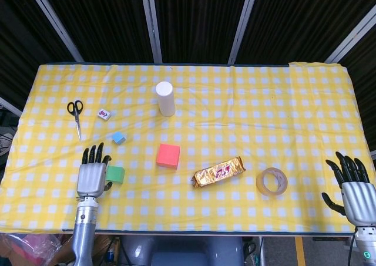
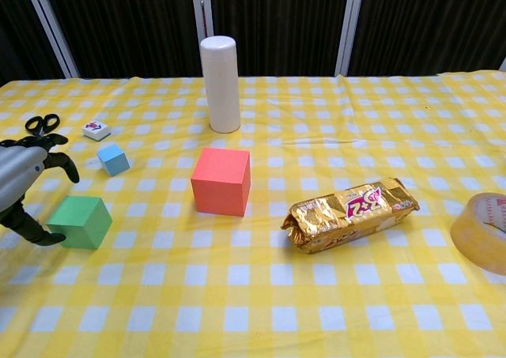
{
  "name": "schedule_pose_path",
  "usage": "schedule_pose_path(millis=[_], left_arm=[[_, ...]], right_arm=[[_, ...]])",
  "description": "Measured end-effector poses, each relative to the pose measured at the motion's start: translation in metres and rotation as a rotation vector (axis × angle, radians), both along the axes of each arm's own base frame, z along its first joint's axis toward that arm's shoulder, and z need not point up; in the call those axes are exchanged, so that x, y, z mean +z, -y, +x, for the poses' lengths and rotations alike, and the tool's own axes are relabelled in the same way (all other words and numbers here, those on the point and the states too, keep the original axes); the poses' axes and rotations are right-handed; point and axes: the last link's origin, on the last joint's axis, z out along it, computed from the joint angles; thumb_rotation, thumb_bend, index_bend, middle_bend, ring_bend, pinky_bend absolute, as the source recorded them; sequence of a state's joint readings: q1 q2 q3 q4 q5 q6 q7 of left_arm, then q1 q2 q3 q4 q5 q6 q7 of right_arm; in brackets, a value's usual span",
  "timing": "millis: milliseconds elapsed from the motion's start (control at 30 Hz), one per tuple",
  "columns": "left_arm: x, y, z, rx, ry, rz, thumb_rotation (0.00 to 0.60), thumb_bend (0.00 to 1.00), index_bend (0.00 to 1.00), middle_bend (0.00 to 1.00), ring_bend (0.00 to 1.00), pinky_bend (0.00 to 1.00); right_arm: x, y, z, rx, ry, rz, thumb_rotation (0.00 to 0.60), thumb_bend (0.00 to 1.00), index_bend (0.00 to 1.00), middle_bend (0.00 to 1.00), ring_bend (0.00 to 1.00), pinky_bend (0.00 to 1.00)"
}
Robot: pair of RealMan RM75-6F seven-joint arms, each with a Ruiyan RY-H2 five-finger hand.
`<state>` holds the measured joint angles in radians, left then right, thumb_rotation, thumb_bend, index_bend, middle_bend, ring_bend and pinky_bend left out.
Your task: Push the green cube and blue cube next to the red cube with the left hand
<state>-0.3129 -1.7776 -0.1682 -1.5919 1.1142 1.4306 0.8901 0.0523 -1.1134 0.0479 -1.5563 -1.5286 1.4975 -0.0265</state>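
1. The left hand (image 1: 92, 175) lay at the near left of the yellow checked table (image 1: 282, 119), fingers spread and extended, holding nothing; in the chest view its thumb (image 2: 35, 233) reached the green cube's left face.
2. The green cube (image 1: 116, 174) sat just to the right of that hand, touching or nearly touching it, and well apart from the red cube (image 1: 168, 155).
3. The blue cube (image 1: 118, 138) lay farther back, beyond the green one, left of the red cube and apart from it.
4. The red cube stood near the table's middle, in front of the white cylinder (image 1: 165, 98).
5. The right hand (image 1: 355, 187) hovered at the near right edge, fingers apart and empty.
6. A gold snack packet (image 1: 219, 171) lay right of the red cube, with a tape roll (image 1: 271, 181) farther right.
7. Scissors (image 1: 76, 115) and a small tile (image 1: 104, 114) lay at the far left.
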Motion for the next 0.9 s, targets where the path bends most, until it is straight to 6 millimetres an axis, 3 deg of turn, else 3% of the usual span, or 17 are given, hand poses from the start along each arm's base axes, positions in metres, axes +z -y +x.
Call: schedule_pose_path(millis=[233, 600, 900], left_arm=[[-0.004, -0.008, 0.000, 0.000, -0.015, -0.013, 0.600, 0.19, 0.32, 0.00, 0.00, 0.00], [-0.013, -0.009, 0.020, -0.056, -0.027, -0.044, 0.600, 0.21, 0.34, 0.00, 0.00, 0.00], [-0.013, -0.006, 0.016, -0.036, -0.040, -0.034, 0.600, 0.22, 0.34, 0.00, 0.00, 0.00]], right_arm=[[-0.002, 0.001, 0.001, -0.001, -0.004, 0.004, 0.600, 0.32, 0.16, 0.00, 0.00, 0.00], [-0.003, 0.002, 0.002, 0.007, -0.011, 0.008, 0.600, 0.32, 0.16, 0.00, 0.00, 0.00], [-0.001, 0.001, 0.003, 0.012, -0.006, 0.003, 0.600, 0.32, 0.16, 0.00, 0.00, 0.00]])
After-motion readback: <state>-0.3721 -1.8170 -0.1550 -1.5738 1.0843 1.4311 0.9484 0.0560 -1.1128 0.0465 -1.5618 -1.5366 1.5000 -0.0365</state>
